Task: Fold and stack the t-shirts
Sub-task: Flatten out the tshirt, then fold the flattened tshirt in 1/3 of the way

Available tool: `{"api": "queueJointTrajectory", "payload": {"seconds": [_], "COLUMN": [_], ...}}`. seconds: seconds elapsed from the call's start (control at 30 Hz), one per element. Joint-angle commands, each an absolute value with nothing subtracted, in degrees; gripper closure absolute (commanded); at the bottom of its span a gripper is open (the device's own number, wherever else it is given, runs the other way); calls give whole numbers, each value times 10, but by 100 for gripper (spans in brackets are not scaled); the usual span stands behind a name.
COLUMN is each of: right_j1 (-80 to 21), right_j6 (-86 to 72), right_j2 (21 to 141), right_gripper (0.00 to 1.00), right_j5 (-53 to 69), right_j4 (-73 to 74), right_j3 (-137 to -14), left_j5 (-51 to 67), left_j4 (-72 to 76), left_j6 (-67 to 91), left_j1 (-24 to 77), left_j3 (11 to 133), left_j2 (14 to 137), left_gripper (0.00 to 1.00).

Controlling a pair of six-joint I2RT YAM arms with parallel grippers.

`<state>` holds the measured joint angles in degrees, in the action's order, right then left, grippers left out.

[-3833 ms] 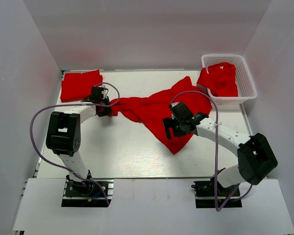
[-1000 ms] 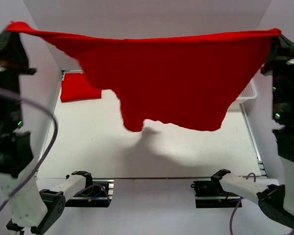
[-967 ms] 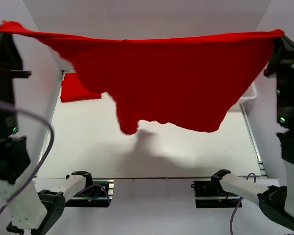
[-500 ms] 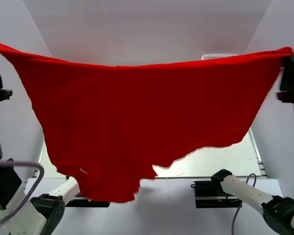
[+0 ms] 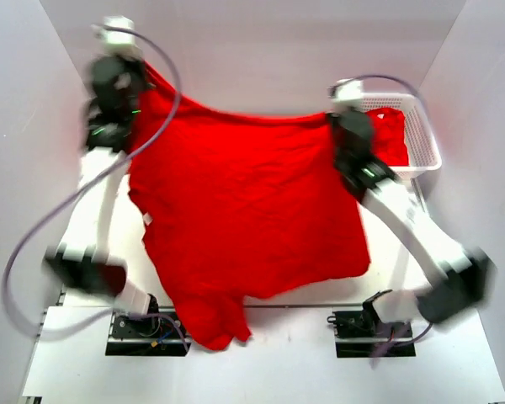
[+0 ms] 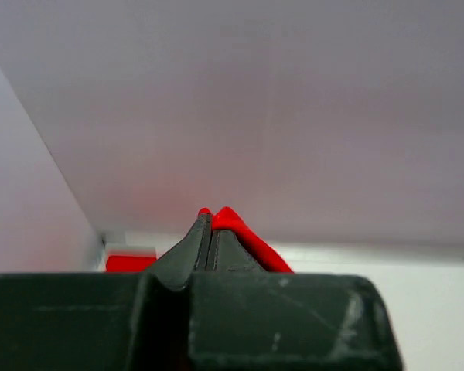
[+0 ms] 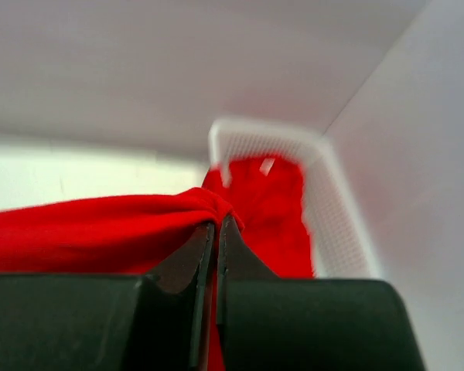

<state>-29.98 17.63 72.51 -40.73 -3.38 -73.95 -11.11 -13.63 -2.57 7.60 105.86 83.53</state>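
Observation:
One red t-shirt (image 5: 252,210) is stretched wide between my two grippers, its top edge held at the far side and its lower end (image 5: 212,324) trailing over the table's near edge. My left gripper (image 5: 136,80) is shut on the left top corner, where red cloth (image 6: 230,222) sticks out past the closed jaws. The right top corner is pinched in my right gripper (image 5: 341,126), also shut, with bunched cloth (image 7: 124,232) beside its tips. Both arms look blurred. Another red t-shirt (image 7: 267,202) lies in the basket. A folded red t-shirt (image 6: 130,261) lies at the far left.
The white mesh basket (image 5: 422,126) stands at the far right corner, close to my right gripper; its rim (image 7: 325,209) is just beyond the jaws. White walls close in the back and both sides. The arm bases (image 5: 147,324) are bolted at the near edge.
Both arms have swung from high up near the camera down toward the far side of the table, carrying the spread shirt away. Its lower end now trails to the near edge.

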Motion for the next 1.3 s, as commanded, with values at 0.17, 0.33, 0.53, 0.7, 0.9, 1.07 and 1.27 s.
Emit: {"api": "queueJointTrajectory", "payload": {"seconds": [0.17,0.33,0.53,0.7,0.9,1.07,1.27], "right_j1": [-207,-174,-153,-142,-130,-118,-108], "right_j6": [112,112,101,112,139,160,180], "right_j2": [1094,1281,1355,1381,1394,1383,1354], "right_gripper": [100,100,100,100,100,100,100], "right_j5": [-293,-190,-150,-129,-138,-113,-84], "right_j4": [-1,76,71,36,8,13,25], "right_j3": [-923,-1134,-1186,-1202,-1227,-1216,-1194], "left_j5": [-121,-43,38,67,82,56,33], "left_j4": [-134,-159,-90,-83,-123,-132,-160], "left_j6": [4,4,10,34,49,81,138], "left_j1": [55,50,50,45,45,56,61], "left_j3": [1119,1258,1249,1249,1172,999,853], "left_j2": [1143,1330,1375,1385,1314,1191,1048], "left_gripper": [100,100,100,100,100,100,100]}}
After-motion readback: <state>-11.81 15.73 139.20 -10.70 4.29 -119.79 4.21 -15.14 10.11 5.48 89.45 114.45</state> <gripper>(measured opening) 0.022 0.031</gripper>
